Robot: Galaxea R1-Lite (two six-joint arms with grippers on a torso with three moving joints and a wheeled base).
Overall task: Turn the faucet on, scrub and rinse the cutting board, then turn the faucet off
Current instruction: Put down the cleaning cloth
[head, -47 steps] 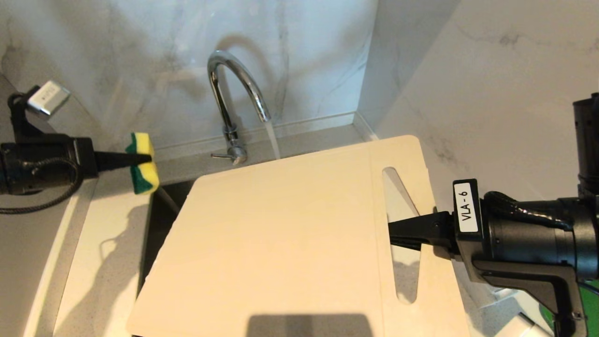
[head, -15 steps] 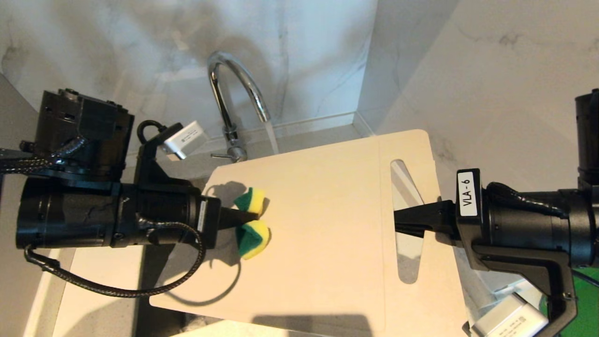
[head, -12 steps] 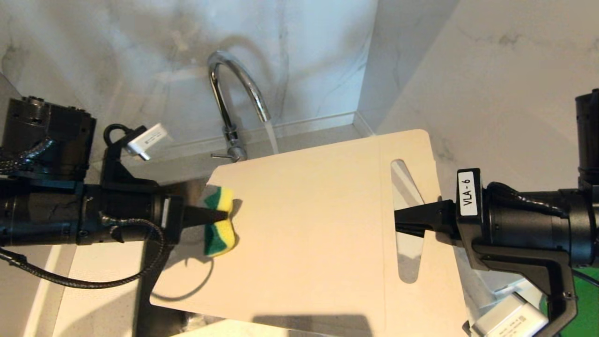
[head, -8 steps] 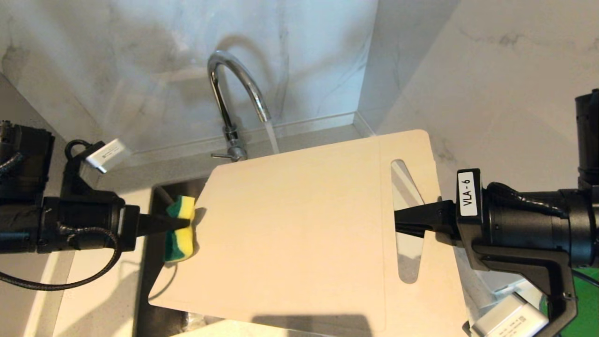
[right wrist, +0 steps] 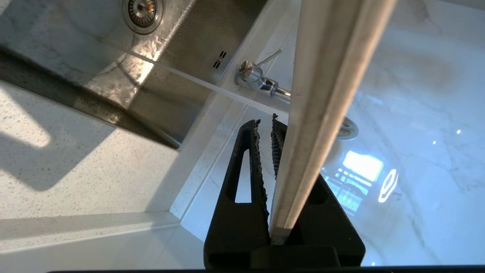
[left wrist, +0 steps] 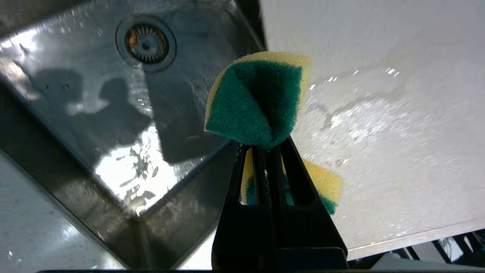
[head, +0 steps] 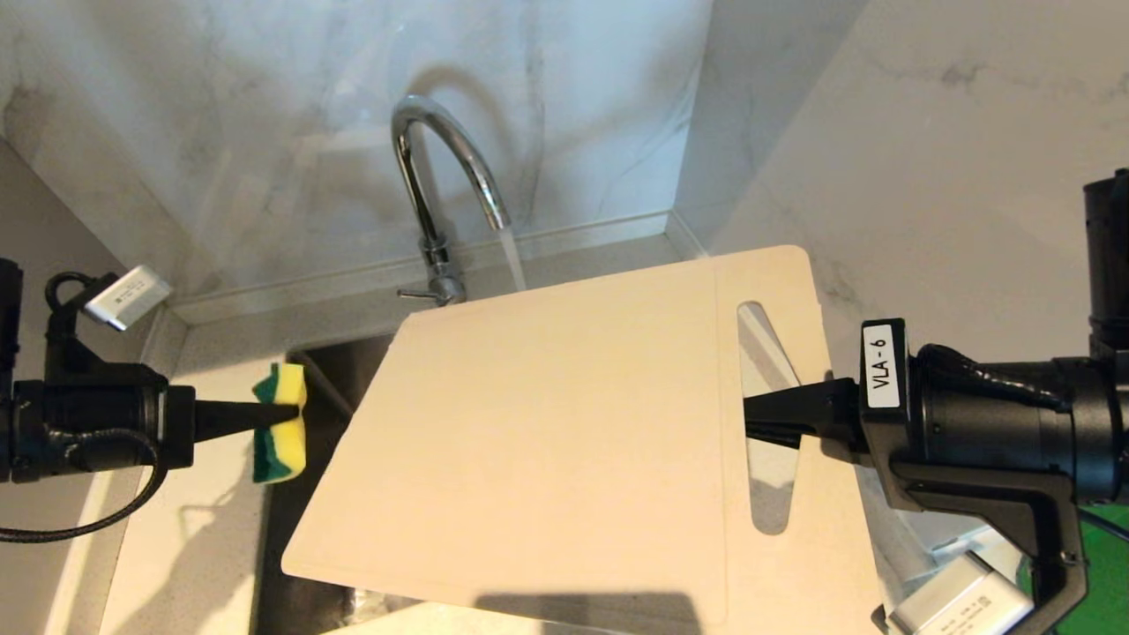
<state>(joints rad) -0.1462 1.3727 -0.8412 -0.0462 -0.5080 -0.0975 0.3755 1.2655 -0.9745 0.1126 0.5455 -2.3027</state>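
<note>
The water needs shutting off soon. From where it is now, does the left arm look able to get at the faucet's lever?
Probably yes. The lever sticks out toward the left gripper, with bare counter between; the cutting board lies to the right. But that gripper is shut on the sponge.

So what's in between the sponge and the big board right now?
Nothing solid: in the head view, only a dark strip of the open sink separates the sponge, pinched in the left gripper, from the cutting board.
</note>
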